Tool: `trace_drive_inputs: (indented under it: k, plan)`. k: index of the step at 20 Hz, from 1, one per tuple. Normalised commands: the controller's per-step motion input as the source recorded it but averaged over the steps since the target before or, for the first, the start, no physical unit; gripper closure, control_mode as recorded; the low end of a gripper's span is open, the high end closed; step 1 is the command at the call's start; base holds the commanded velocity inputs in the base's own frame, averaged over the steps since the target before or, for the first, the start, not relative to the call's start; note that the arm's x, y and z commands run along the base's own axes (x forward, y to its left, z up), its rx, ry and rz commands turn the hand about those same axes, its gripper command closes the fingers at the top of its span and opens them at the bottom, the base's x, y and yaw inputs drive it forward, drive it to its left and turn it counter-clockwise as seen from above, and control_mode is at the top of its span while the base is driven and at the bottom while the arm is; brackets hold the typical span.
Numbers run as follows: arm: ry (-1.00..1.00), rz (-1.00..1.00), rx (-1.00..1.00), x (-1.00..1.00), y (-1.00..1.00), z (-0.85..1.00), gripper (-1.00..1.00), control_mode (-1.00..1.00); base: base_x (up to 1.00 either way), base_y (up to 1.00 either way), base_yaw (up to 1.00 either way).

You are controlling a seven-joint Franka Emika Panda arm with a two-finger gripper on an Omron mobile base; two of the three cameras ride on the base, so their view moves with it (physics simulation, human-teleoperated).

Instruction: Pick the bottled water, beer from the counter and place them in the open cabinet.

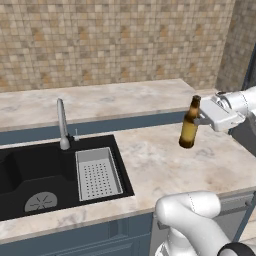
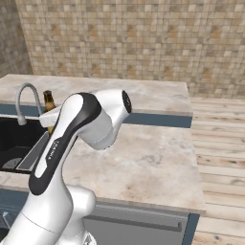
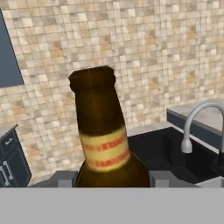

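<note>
**A:** One bottle is all the hand (image 1: 200, 118) carries: the beer (image 1: 189, 125), a small brown glass bottle with a dark cap and a yellowish label.

**B:** How is it held?

**A:** The hand's two fingers are clamped on the bottle from either side, just below the neck. In the hand view the grey fingers (image 3: 62, 179) sit at each shoulder of the bottle, and the cap and red-striped label rise straight above them.

**B:** Is the bottle resting on anything?

**A:** No. In the left base view it hangs upright in the air, its base clear of the counter (image 1: 165, 160) (a beige-pink marbled stone top) that lies below the hand.

**B:** What else is near the hand?

**A:** On the far side of the bottle from the hand is a black sink (image 1: 40, 175) set into the counter, with a metal strainer tray (image 1: 97, 172) inside and a curved grey faucet (image 1: 62, 125) behind it. Past the bottle stands a tan tiled wall (image 1: 115, 40). In the right base view the white arm covers most of the bottle; its cap and neck peek out beside the faucet.
</note>
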Motion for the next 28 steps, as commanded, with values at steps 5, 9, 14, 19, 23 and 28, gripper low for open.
trace_drive_inputs:
  k: [5,9,14,19,23,28]
  plan:
    - [0.00,0.00,0.00,0.00,0.00,0.00,1.00,1.00,0.01,0.25,0.27]
    - [0.00,0.00,0.00,0.00,0.00,0.00,1.00,1.00,0.04,0.57,0.59]
    - [0.00,0.00,0.00,0.00,0.00,0.00,1.00,1.00,0.02,0.65,0.58]
    - [0.00,0.00,0.00,0.00,0.00,0.00,1.00,1.00,0.00,0.83,0.60]
    - [0.00,0.00,0.00,0.00,0.00,0.00,1.00,1.00,0.07,0.79,0.55]
    - [0.00,0.00,0.00,0.00,0.00,0.00,1.00,1.00,0.34,0.92,0.36]
